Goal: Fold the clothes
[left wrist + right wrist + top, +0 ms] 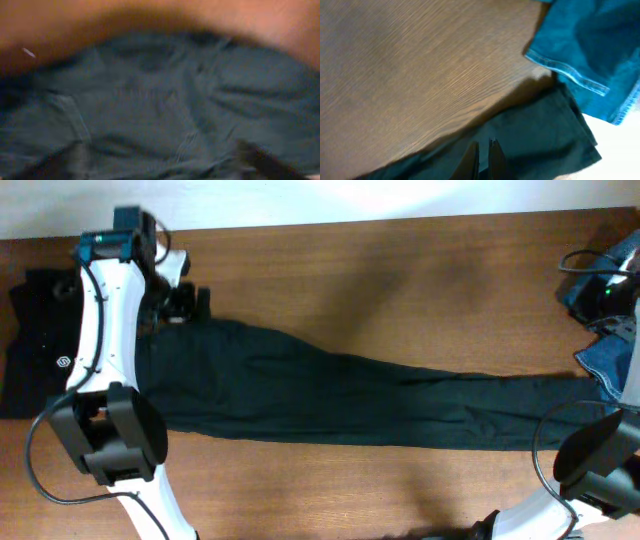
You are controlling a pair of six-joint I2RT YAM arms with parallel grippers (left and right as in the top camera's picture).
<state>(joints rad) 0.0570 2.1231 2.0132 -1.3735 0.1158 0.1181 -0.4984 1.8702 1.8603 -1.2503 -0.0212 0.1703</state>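
Right fingers clenched over black trousers, left fingers spread over them; white logo nearby unreadable

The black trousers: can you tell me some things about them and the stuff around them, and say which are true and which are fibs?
1. The trousers lie stretched out along the table. True.
2. The leg ends are folded up onto the waist. False: they lie far from the waist, at the other end.
3. Blue jeans lie by the leg ends. True.
4. The right pincer is wide open. False: its fingers are shut together.
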